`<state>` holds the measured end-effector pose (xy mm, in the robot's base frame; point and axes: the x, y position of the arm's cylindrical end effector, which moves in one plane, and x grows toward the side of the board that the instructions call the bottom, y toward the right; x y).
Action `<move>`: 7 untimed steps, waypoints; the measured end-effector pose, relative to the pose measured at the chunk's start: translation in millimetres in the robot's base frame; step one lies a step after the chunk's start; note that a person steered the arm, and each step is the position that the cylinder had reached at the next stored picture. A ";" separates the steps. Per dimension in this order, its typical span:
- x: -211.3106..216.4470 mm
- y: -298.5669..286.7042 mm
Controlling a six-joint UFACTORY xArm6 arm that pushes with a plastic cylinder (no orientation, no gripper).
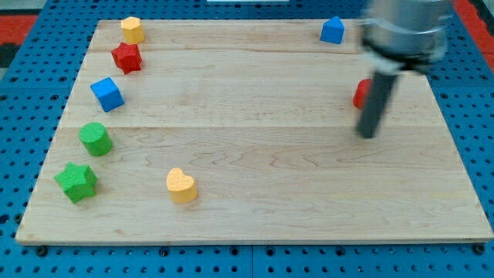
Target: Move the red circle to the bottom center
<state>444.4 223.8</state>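
The red circle (360, 93) lies at the view's right, mostly hidden behind my dark rod; only its left edge shows. My tip (368, 134) is moving low over the board just below the red circle, a little to its right. The rod is blurred. The wooden board (270, 170) fills most of the view.
A blue block (333, 30) sits at the top right. On the left stand a yellow block (133, 29), a red star (126, 57), a blue cube (107, 94), a green cylinder (96, 139) and a green star (76, 182). A yellow heart (181, 185) lies at the lower left.
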 end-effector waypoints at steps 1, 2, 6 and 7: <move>-45.2 78.2; -81.2 4.9; -12.2 -213.6; 21.8 -265.4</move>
<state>466.2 -41.7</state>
